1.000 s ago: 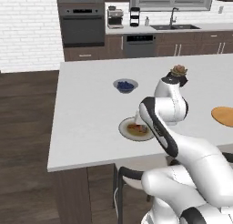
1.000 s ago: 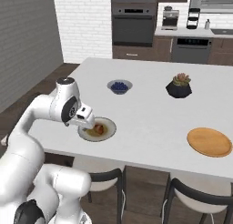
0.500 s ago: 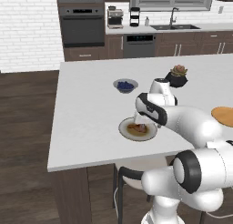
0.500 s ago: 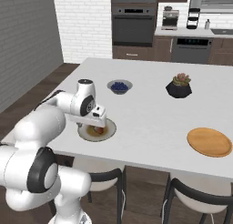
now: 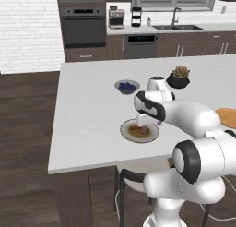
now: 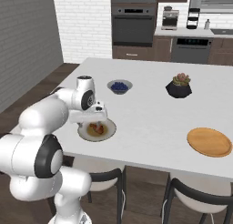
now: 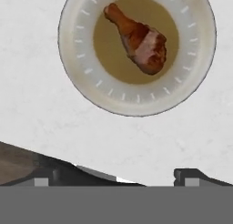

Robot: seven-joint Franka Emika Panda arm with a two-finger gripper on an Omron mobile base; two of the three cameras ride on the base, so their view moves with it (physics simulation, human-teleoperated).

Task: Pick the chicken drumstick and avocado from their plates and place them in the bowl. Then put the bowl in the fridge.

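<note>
The chicken drumstick [image 7: 139, 38] lies reddish-brown in the olive-brown centre of the pale-rimmed dish [image 7: 82, 77], near the counter's front edge. My gripper [image 7: 116, 180] hovers just above the dish, open, with its two dark fingertips [image 7: 191, 176] wide apart and nothing between them. From the base the gripper [image 5: 143, 124] hangs over the drumstick [image 5: 138, 128] on the dish [image 5: 126, 133]; from the other side, gripper [image 6: 94, 120], drumstick [image 6: 95, 127], dish [image 6: 107, 133]. The tan wooden plate [image 6: 209, 141] lies bare at the right. The avocado, the wooden bowl and the fridge are out of view.
A small grey bowl of blueberries [image 6: 119, 86] and a black plant pot [image 6: 179, 86] stand farther back on the white island counter [image 6: 150, 104]. Dark chairs [image 6: 104, 177] sit under the front edge. Oven and cabinets line the back wall.
The arm has shifted its posture, the hand staying just over the dish with the drumstick. Nothing on the counter has moved.
</note>
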